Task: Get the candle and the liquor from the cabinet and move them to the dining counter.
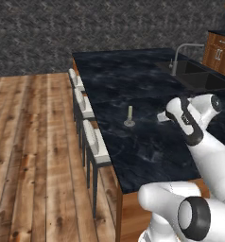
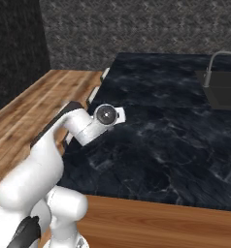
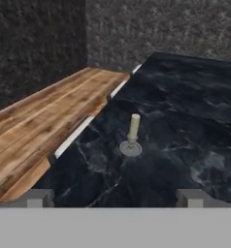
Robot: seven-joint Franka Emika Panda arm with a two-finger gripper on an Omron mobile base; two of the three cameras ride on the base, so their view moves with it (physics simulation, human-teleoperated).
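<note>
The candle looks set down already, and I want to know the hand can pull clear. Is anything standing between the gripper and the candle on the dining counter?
Nothing visible does. The candle stands upright on the dining counter, apart from the open gripper; in the hand view only bare black marble lies between them.

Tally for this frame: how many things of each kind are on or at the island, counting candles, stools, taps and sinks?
candle: 1, upright on the dining counter
stools: 3 along the counter's edge
tap: 1
sink: 1, set into the counter top
Total: 6
</note>
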